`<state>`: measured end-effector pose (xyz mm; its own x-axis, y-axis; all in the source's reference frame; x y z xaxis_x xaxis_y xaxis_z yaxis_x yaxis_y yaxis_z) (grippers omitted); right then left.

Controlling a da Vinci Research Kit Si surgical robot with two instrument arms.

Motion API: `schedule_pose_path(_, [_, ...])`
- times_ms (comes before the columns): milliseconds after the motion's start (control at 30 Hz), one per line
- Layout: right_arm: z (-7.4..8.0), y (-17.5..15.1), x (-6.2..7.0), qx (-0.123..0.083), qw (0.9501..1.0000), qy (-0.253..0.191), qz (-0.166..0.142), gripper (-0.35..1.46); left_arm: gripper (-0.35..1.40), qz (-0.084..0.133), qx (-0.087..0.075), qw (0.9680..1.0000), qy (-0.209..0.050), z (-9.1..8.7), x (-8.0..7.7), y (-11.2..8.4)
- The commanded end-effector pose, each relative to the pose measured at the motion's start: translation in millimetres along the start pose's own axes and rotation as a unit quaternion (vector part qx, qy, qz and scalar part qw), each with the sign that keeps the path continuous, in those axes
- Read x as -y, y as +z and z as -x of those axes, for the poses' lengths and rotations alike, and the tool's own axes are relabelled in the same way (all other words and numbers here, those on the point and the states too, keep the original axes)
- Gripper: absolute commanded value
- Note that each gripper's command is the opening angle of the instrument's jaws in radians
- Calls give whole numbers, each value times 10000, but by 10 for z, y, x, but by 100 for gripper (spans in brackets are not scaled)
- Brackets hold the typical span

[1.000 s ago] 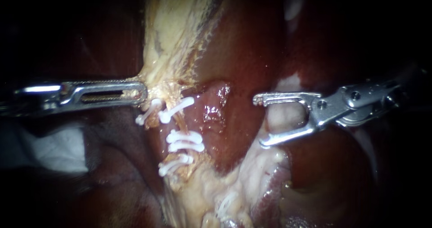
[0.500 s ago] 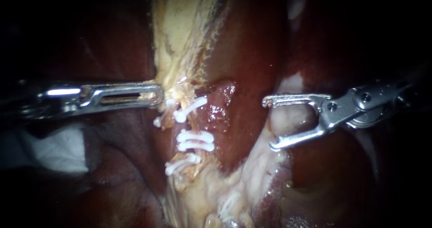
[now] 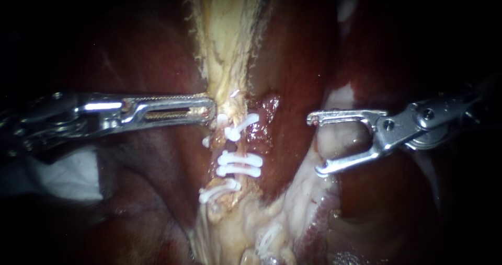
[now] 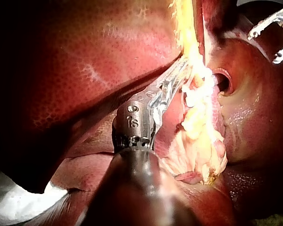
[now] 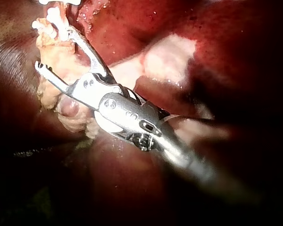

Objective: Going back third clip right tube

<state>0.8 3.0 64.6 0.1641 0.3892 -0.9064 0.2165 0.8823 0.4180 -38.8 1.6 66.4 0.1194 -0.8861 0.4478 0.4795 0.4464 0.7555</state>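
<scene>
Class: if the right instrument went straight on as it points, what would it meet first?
The right instrument would probably meet the middle clips on the tube first; depth is unclear.

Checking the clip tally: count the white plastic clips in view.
6 white plastic clips, paired down the pale yellow tissue strand: two uppermost, two midway, two lowest. One upper clip partly hidden; others may be.

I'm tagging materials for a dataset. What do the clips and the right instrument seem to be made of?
Clips: probably plastic, opaque white and matt, with no metallic glint. Right instrument: metal, likely steel, silvery and polished; bright highlights run along its open jaws and hinge.
</scene>
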Motion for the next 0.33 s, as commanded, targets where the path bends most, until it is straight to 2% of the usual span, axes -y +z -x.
schedule_pose_path(33, [-1, 0, 0, -1, 10000, -6, -4, 60, -35, -16, -4, 10000, 4, 0, 0, -1])
schedule_pose_path(333, [-6, 0, 3, -19, 10000, -38, -1, 60, -35, -57, -21, 10000, 43, 0, 0, -2])
